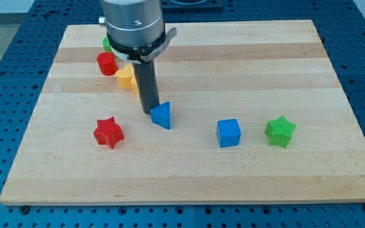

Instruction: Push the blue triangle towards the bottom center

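The blue triangle (162,115) lies on the wooden board (246,57), a little left of the middle. My tip (148,112) rests on the board right at the triangle's upper left side, touching it or nearly so. The dark rod rises from there to the grey arm head at the view's top.
A red star (108,132) lies left of the triangle. A blue cube (229,133) and a green star (280,131) lie to its right. A yellow block (127,78), a red cylinder (106,63) and a partly hidden green block (106,44) sit near the top left.
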`<state>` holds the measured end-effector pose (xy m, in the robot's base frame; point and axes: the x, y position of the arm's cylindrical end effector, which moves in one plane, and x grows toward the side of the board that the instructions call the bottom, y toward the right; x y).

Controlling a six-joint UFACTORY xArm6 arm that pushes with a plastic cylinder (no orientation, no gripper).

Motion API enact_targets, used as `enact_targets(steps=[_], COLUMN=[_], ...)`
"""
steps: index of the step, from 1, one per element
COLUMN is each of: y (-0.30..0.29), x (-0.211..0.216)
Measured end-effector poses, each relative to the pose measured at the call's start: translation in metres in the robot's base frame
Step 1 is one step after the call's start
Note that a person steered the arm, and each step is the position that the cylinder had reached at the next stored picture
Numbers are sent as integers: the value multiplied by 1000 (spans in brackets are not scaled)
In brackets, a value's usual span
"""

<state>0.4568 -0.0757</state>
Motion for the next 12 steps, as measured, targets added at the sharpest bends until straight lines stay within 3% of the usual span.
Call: enact_targets(steps=[5, 12], y=[35, 39], x=[3, 30])
